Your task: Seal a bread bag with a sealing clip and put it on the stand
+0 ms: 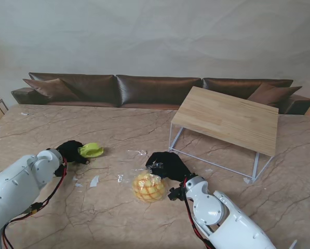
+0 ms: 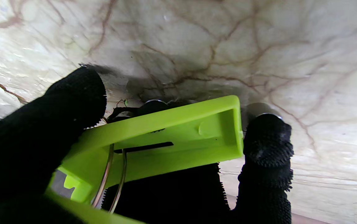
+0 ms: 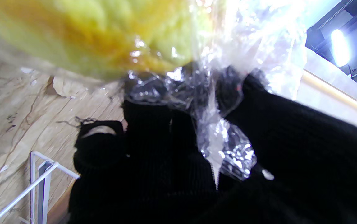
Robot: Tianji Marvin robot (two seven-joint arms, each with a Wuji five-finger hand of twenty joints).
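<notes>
— 2 things in play, then. Where are they, taking the stand as your mark?

— The bag lies on the table nearer to me than the stand and off its left corner. The clip is well apart from the stand, farther left, in my left hand.

— How will the bag handle?

— I judge it light and soft: thin slippery film around a bun that would crush if squeezed. So I take the gathered neck, not the bread. My right hand is clenched on that neck; film bunches between my fingers.

— And the clip?

— Stiff plastic with a wire spring, light. My left fingers grasp it by its end and sides. Whether its mouth is sprung apart, I can't tell.

— Which way do they point?

— The bag's long axis runs from bun to neck, the neck toward the stand. The clip's long axis lies roughly level with the table, its free end pointing right, toward the bag.
</notes>
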